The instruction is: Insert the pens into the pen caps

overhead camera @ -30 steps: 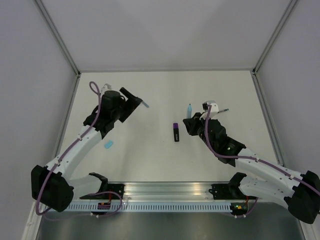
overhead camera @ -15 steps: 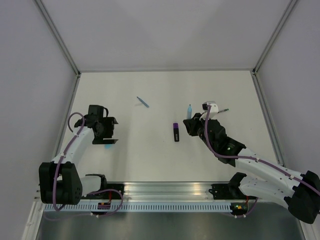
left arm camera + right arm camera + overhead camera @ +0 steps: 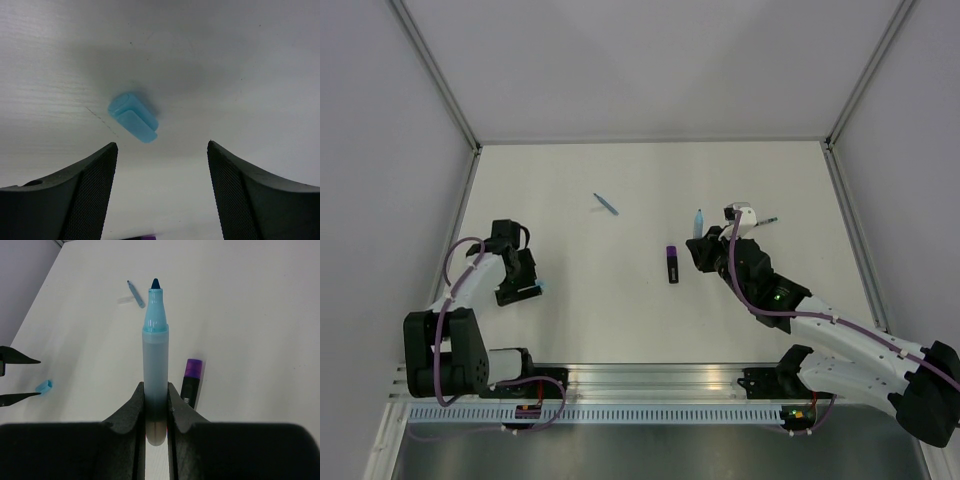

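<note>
Cap pickup: my left gripper [image 3: 162,147], jaws open, faces the light blue cap [image 3: 133,116] at eleven o'clock; my right gripper [image 3: 156,390] clamps the light blue marker [image 3: 155,355]. Next: straddle, close.

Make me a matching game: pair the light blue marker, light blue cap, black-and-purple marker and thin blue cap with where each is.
1 light blue marker
2 light blue cap
3 black-and-purple marker
4 thin blue cap

A lying alone toward the far middle of the table
B clamped in the right end effector
C lying untouched between the open fingers of the left end effector
D lying flat beside the right end effector

Pairs: 1-B, 2-C, 3-D, 4-A
</note>
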